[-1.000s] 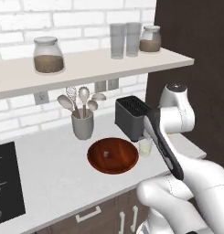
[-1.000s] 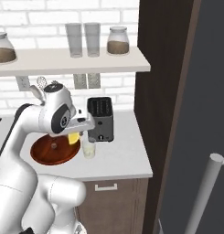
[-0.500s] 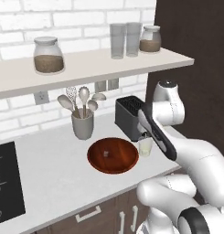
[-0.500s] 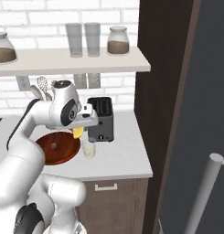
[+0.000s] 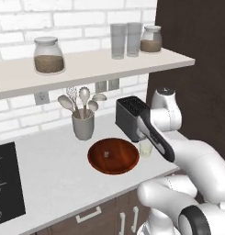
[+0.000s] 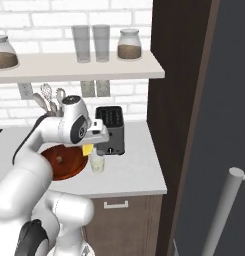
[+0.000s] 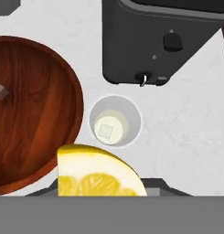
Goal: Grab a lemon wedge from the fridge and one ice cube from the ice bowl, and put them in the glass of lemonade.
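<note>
We carry the lemon wedge (image 7: 97,176) pinched in our gripper (image 6: 89,149), above the glass of lemonade (image 7: 114,121). The ice bowl (image 7: 31,114) sits at nine o'clock of the glass, the black toaster (image 7: 154,41) at twelve, bare counter (image 7: 191,132) at three.

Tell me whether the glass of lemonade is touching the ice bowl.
Apart. The hand view looks straight down on both: a strip of pale counter shows between the rim of the glass of lemonade and the edge of the ice bowl.
</note>
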